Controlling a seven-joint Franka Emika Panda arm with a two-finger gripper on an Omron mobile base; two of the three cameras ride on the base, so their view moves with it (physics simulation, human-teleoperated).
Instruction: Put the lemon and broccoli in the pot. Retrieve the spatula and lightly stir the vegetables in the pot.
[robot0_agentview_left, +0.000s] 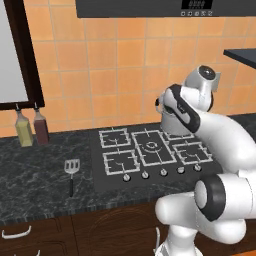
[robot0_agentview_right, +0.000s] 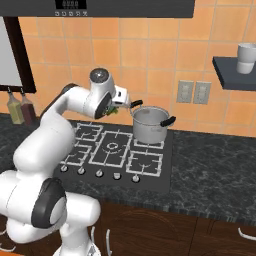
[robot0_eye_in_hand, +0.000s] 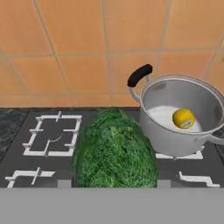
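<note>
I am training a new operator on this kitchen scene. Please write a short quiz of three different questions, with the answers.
1. True or false: the lemon is already in the pot.
2. What does the end effector carry? A) spatula B) broccoli C) bottle
3. Where does the spatula lie?

Key
1. True.
2. B: the broccoli sits close before the hand camera.
3. On the dark counter, left of the stove.

— What stands at the far left of the tabletop (robot0_agentview_left: 45, 170)?
— Two bottles against the orange tiled wall (robot0_agentview_left: 115, 65): a yellowish bottle (robot0_agentview_left: 23, 129) and a reddish-brown bottle (robot0_agentview_left: 41, 127), side by side.
— And elsewhere?
— A black hob (robot0_agentview_right: 117, 150) with white grates, twin wall sockets (robot0_agentview_right: 194, 92), a white cup (robot0_agentview_right: 246, 58) on a dark shelf (robot0_agentview_right: 234, 73).
</note>
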